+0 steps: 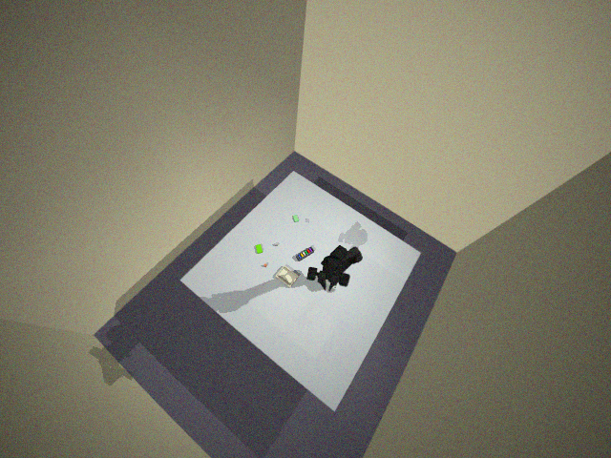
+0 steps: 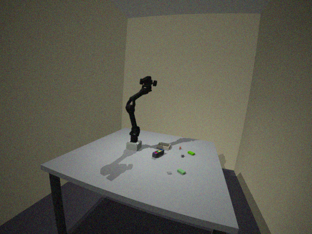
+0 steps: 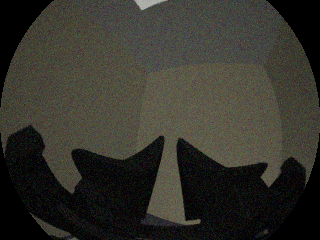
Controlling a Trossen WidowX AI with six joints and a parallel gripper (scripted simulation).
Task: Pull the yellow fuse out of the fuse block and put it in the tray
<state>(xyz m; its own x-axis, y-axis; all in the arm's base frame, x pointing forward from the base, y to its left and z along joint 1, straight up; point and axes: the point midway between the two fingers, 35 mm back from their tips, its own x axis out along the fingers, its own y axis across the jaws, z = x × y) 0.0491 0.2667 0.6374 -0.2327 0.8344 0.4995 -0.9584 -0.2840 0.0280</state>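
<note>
from the top, your yellow fuse (image 1: 303, 254) sits in the fuse block (image 1: 297, 258) (image 2: 155, 154), near the tray (image 1: 278, 276) (image 2: 164, 147). outside, your arm (image 2: 131, 118) rises high above the table (image 2: 141, 184). at the wrist, your gripper's (image 3: 170, 139) fingers stand slightly apart, holding nothing.

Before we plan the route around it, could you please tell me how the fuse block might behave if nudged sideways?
The fuse block looks rigid, with straight, boxy sides. Being long and low, it would probably slide or swivel rather than tip. Its flat-sided shape makes rolling unlikely.
</note>
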